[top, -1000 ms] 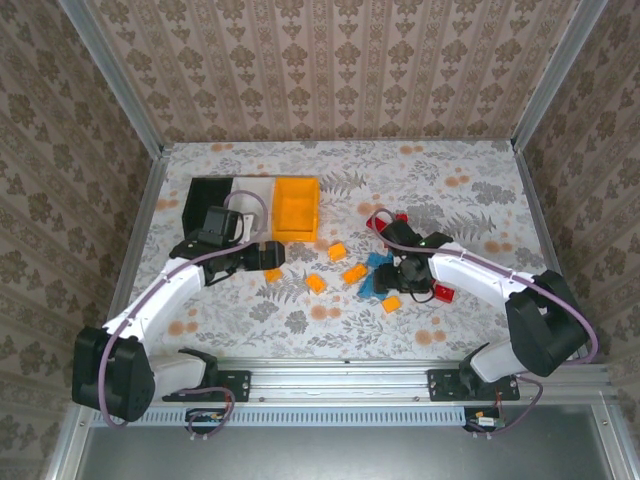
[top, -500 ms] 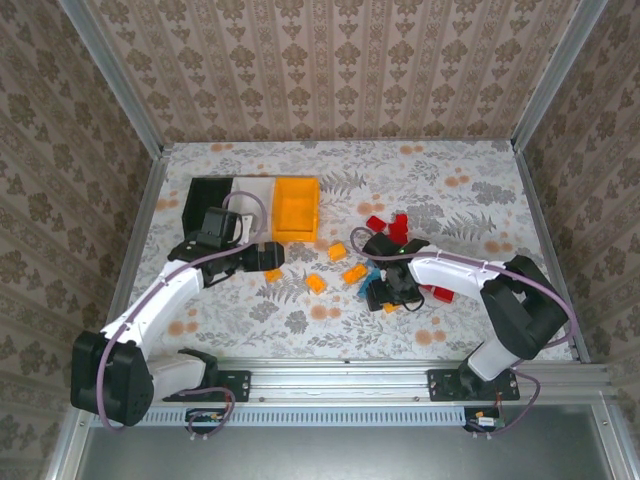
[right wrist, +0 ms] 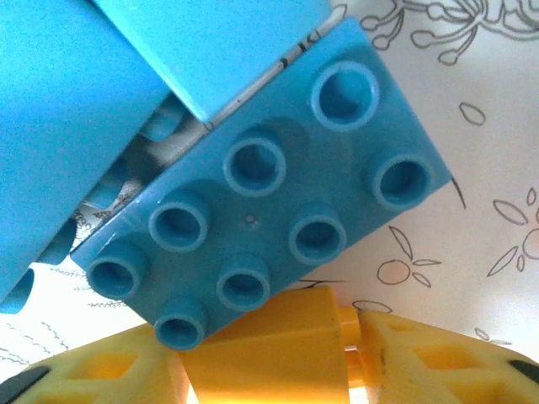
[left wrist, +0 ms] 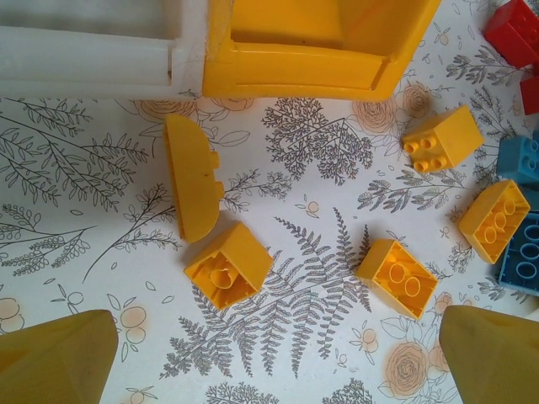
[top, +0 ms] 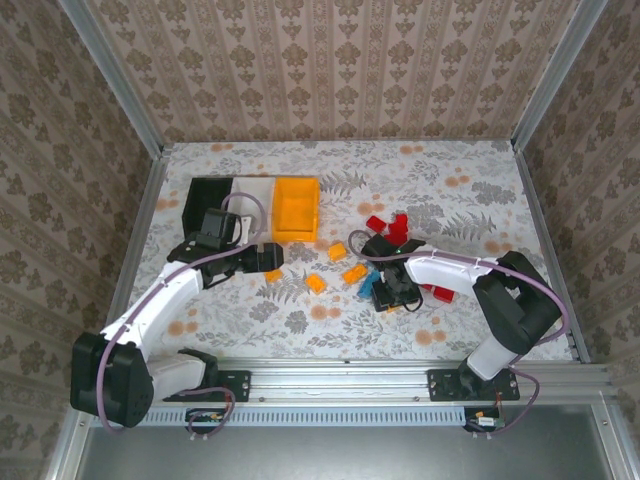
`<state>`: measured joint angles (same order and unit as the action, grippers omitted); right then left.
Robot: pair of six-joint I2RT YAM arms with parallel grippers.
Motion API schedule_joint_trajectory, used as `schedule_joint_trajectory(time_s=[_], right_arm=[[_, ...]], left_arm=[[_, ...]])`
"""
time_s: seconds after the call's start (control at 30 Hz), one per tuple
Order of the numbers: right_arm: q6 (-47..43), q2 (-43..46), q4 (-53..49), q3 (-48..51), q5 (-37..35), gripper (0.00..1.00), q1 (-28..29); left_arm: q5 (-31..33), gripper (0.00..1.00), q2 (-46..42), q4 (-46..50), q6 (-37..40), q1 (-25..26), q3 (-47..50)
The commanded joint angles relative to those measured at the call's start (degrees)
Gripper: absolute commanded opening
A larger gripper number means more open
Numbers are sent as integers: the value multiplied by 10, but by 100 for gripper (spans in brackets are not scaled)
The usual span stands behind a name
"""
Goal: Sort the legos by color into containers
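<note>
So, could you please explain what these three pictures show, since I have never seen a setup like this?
These are two robot arms bolted at the near edge of a patterned table. The overhead picture comes from a fixed camera above and behind them; the other two come from a camera on each wrist. At the back left stand a black bin, a white bin and an orange bin. Small orange bricks, red bricks and blue bricks lie loose in the middle. The left tool hovers open over orange bricks, holding nothing. The right tool is down among the blue bricks; its camera sits close to one blue brick, but I cannot tell whether it grips it.
</note>
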<state>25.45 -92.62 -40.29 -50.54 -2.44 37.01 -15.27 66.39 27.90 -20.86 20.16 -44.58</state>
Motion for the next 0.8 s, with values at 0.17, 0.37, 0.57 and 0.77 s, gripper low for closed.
schedule_joint_trajectory(time_s=[0.17, 0.37, 0.57, 0.77], right_arm=[[4, 18, -26, 0, -21, 39, 3], [10, 90, -81, -24, -11, 39, 3], [28, 157, -77, -101, 55, 39, 1], [46, 68, -10, -222, 124, 40, -2]], left_arm=[[-9, 100, -17, 10, -7, -8, 11], [-11, 100, -36, 17, -8, -13, 10], [-19, 100, -69, 1, -26, -33, 24], [-40, 100, -124, -13, -49, -68, 45]])
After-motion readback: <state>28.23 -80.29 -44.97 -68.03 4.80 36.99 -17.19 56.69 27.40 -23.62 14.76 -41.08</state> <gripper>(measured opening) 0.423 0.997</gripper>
